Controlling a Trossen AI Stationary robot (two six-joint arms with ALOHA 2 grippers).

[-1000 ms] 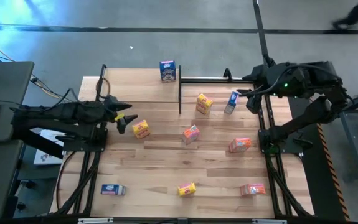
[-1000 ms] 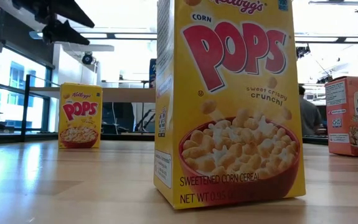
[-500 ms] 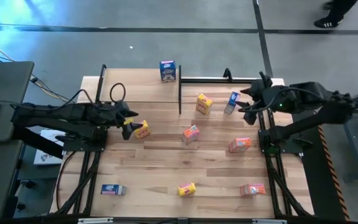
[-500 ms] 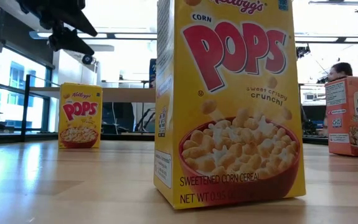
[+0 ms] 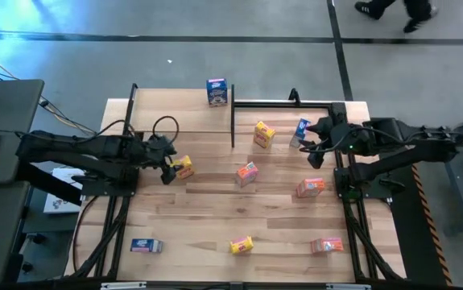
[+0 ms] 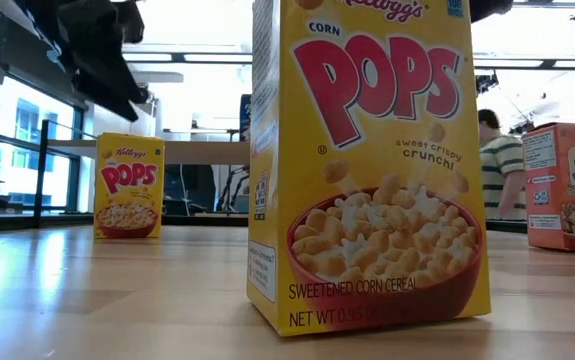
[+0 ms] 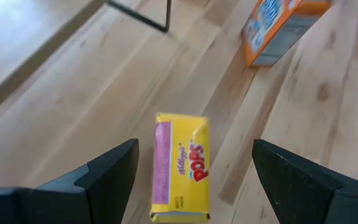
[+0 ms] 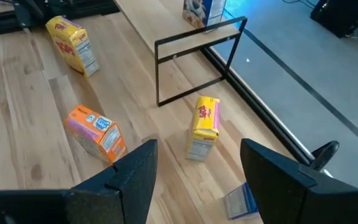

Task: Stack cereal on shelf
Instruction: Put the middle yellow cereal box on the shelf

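While open, L tool (image 5: 167, 166) over yellow box (image 5: 183, 167)

Nine small cereal boxes: a blue box (image 5: 217, 91) stands on the light-wood shelf (image 5: 183, 111) at twelve o'clock. On the bench, yellow boxes (image 5: 183, 167) sit at nine, centre-top and six; orange-red ones centre and lower right; blue ones at two and seven.

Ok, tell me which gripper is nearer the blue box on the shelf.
Left. The left gripper sits in front of the blue box, off to its left; the right gripper is farther off, to its right.
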